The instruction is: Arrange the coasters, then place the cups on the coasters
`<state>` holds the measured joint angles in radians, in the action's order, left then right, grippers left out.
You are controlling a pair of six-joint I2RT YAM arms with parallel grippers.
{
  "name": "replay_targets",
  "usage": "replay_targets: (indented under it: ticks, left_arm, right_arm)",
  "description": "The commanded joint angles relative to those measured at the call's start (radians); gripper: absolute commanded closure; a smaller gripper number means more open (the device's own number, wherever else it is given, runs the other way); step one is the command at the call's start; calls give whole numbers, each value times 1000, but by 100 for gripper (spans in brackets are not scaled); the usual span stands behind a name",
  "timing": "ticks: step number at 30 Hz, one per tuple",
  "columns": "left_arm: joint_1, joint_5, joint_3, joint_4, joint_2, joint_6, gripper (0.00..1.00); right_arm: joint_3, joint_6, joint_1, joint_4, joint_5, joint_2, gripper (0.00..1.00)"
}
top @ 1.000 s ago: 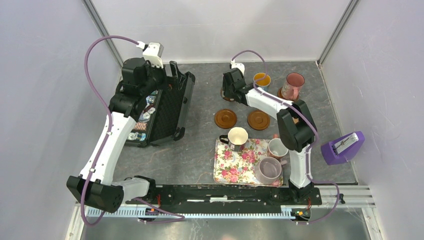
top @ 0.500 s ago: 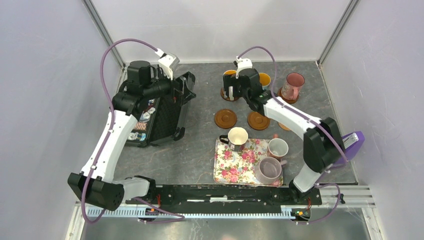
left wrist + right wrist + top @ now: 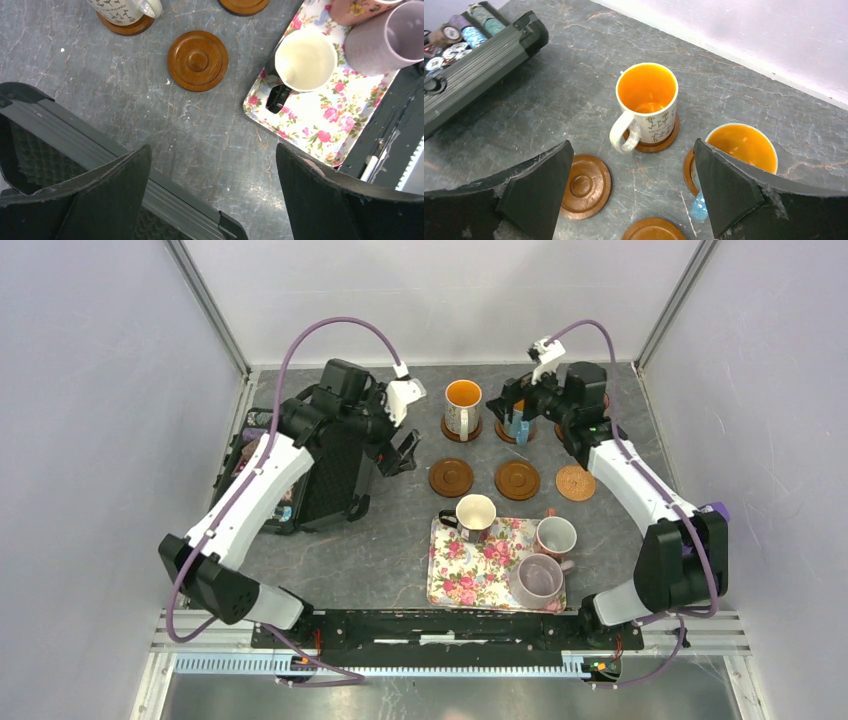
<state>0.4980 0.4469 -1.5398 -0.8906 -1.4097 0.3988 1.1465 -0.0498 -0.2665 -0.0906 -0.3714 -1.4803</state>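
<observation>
Jaws both apart; cork coaster (image 3: 575, 482) seen only overhead

Mugs (image 3: 476, 512) on tray (image 3: 450, 582) — coasters (image 3: 451, 477) behind, case (image 3: 335, 490) left

A rectangular floral tray (image 3: 452, 578) lies on the grey marbled desk (image 3: 390, 540) near its front edge. At the left sits an open black case (image 3: 335, 475) (lid foam-lined) holding multicoloured poker chips (image 3: 451, 37).
</observation>
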Motion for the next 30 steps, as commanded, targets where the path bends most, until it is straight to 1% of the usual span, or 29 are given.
replay_targets:
  ticks: [1,3,5,7,10,12,15,19,21,26,30]
  left_arm:
    - [75,-63,-80,-94,-79,136,0]
    - [118,-71,-78,-89,-95,163,0]
    - [126,-57,-46,-58,-105,173,0]
    - [127,-26,2,-26,-119,204,3]
    - [129,38,39,-21,-150,261,7]
    - [149,36,32,-32,-188,292,8]
    - [173,17,7,-88,-240,346,11]
    - [209,-20,27,-58,-269,335,14]
    - [227,-22,67,-1,-273,304,14]
    - [265,-73,163,179,-282,259,15]
    - [287,-79,189,277,-318,249,20]
  right_arm:
    - [-32,71,72,-14,-351,47,2]
    - [-29,102,81,36,-371,62,2]
    - [6,175,84,123,-390,74,2]
    - [37,235,97,201,-361,82,2]
    - [102,296,146,323,-364,77,2]
    - [118,314,185,369,-372,82,2]
    - [92,326,253,379,-436,113,2]
    - [43,370,329,403,-446,155,2]
    - [20,403,362,427,-455,170,2]
    - [-47,408,441,430,-448,207,2]
    - [-80,367,474,401,-416,210,2]
